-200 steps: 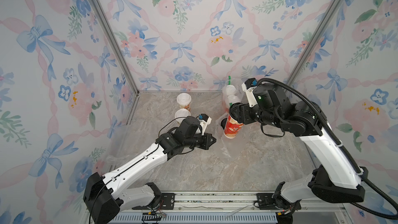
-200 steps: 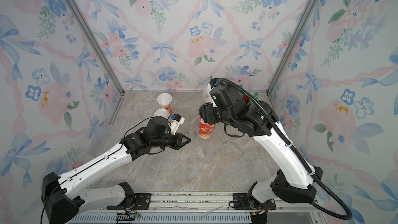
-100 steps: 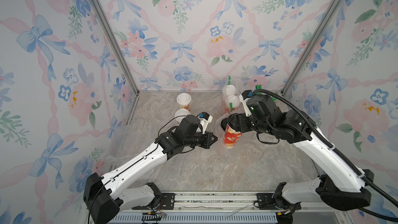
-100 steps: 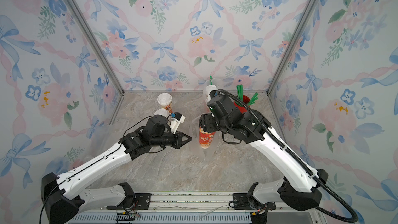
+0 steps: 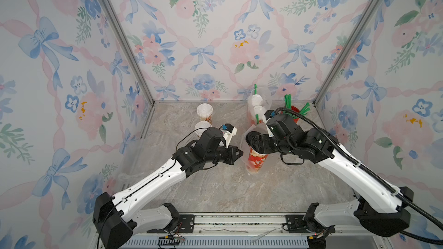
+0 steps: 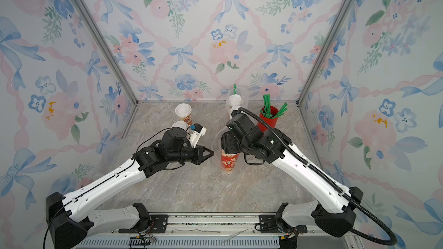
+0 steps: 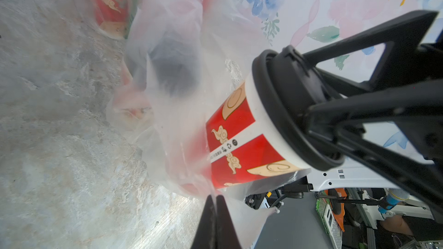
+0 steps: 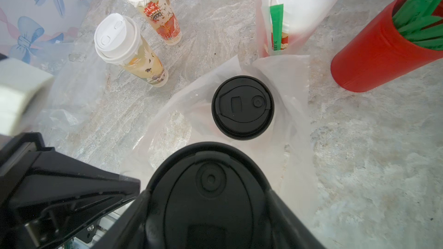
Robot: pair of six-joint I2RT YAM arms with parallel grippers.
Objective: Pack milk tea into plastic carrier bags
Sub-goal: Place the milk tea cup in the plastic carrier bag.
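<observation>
right gripper (image 5: 253, 140): clamped wide around the black lid end of the held cup (image 7: 242, 140), gripping from above.
left gripper (image 7: 214, 203): tips together, pinching the rim of the open bag (image 8: 294, 87), apparently to keep the mouth wide.
held cup: long axis near upright, leaning a little, base down inside the bag mouth; contact with the table (image 5: 215, 188) not clear.
cup in the bag (image 8: 242, 107): upright, black lid up, just beside the held cup.
way to go: straight down, into the gap next to that cup.
nearer arm: right, on the cup; left only on the bag.
edges: thin film close around the base; likely to snag.
room: loose cups (image 8: 129, 49) and straw cup (image 8: 374, 63) well apart; packed bag (image 8: 299, 8) near, behind.
</observation>
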